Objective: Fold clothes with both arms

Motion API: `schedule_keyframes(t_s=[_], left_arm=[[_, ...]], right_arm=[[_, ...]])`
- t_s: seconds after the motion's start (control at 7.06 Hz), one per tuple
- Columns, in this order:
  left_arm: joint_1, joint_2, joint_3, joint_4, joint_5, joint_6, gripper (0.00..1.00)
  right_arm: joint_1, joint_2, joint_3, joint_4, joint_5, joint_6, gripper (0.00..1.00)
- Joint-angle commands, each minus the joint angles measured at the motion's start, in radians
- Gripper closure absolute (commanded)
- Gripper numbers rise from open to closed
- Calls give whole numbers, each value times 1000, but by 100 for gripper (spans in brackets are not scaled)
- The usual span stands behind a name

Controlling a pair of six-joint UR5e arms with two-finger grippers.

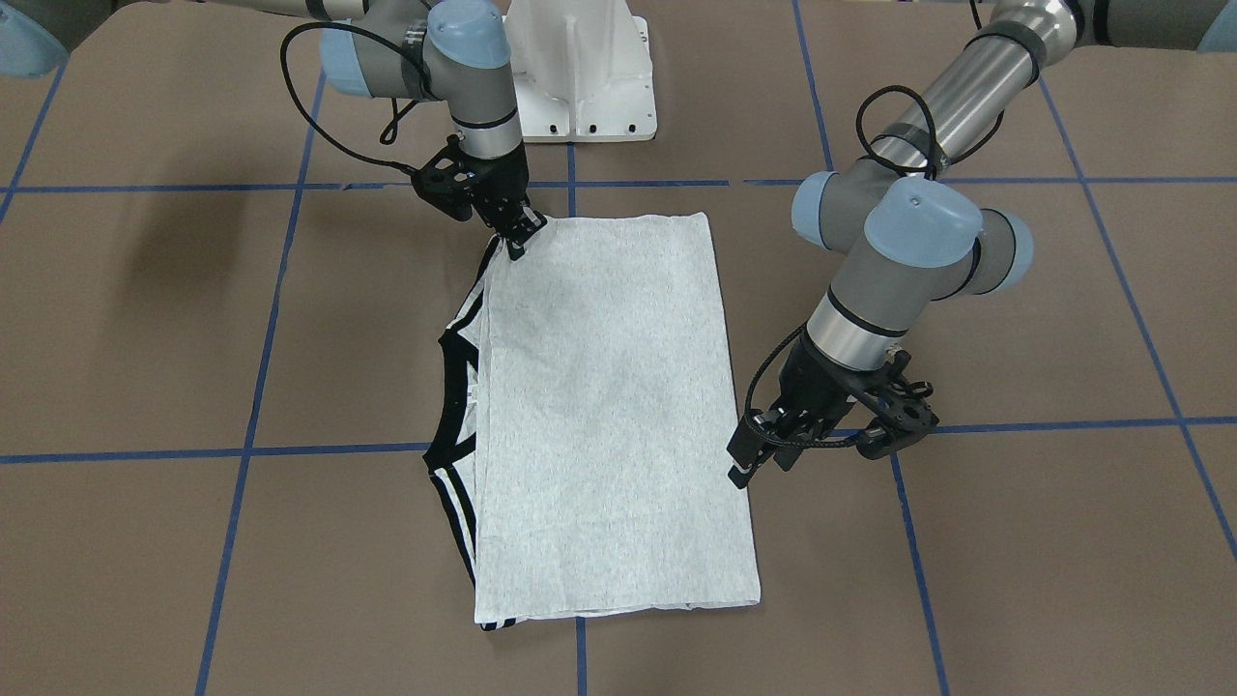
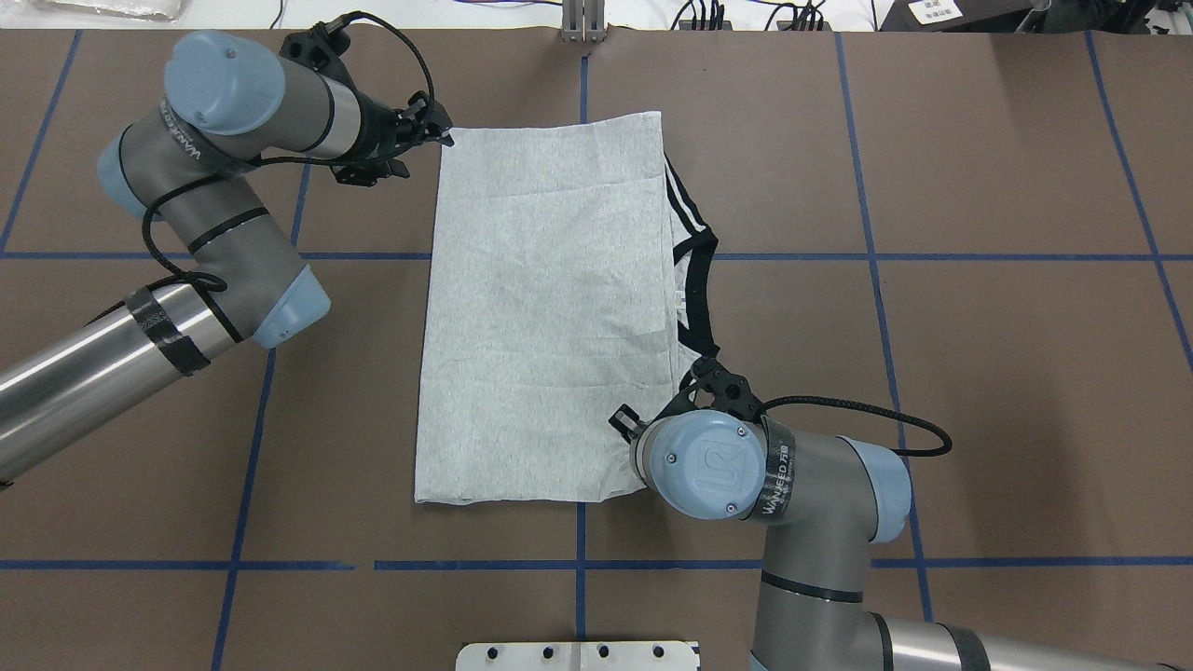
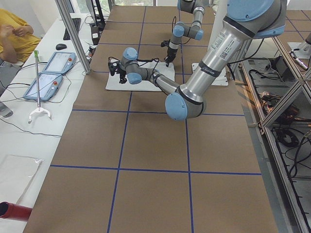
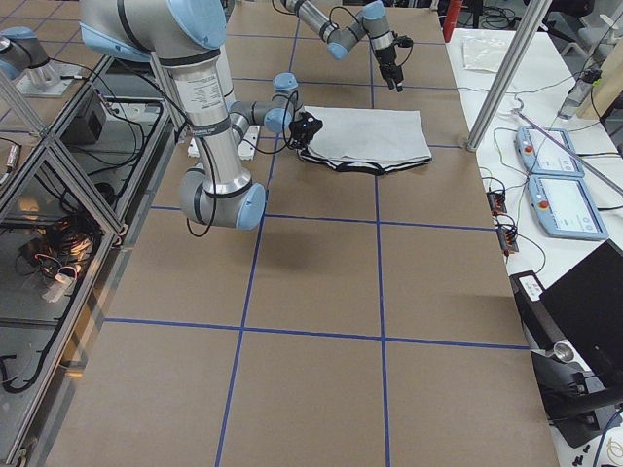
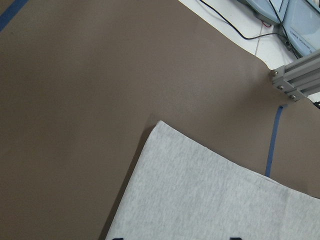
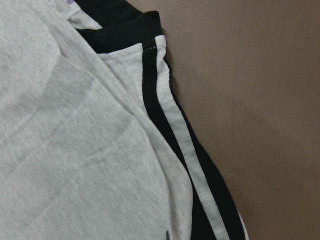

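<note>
The light grey T-shirt (image 1: 609, 406) lies folded flat in the middle of the table (image 2: 979, 326). Its plain side is up; the black collar (image 1: 446, 387) and black-and-white stripes (image 6: 175, 140) stick out along one edge. My right gripper (image 1: 514, 242) is down on the near corner of the folded layer, its fingers pinched together on the cloth. Overhead, its wrist hides the fingers. My left gripper (image 1: 762, 464) hangs open just above the far corner (image 5: 160, 127) of the shirt (image 2: 550, 308) and holds nothing. The print is hidden.
The white base block (image 1: 580, 68) stands at the robot's edge of the table. Blue tape lines (image 2: 876, 256) cross the brown table top. An aluminium post (image 5: 295, 80), control pendants (image 3: 51, 73) and a seated person (image 3: 12, 34) are beyond the far edge.
</note>
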Motion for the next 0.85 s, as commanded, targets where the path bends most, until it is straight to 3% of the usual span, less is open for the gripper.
schedule_keyframes(t_s=[0.0, 0.42, 0.71], left_arm=[[1, 0, -11, 0, -2, -19, 24], [20, 41, -71, 0, -2, -66, 24], [131, 163, -255, 0, 8, -205, 24]], right_arm=[[19, -3, 44, -14, 14, -3, 100], [30, 0, 64, -63, 27, -6, 100], [29, -11, 67, -60, 31, -6, 100]])
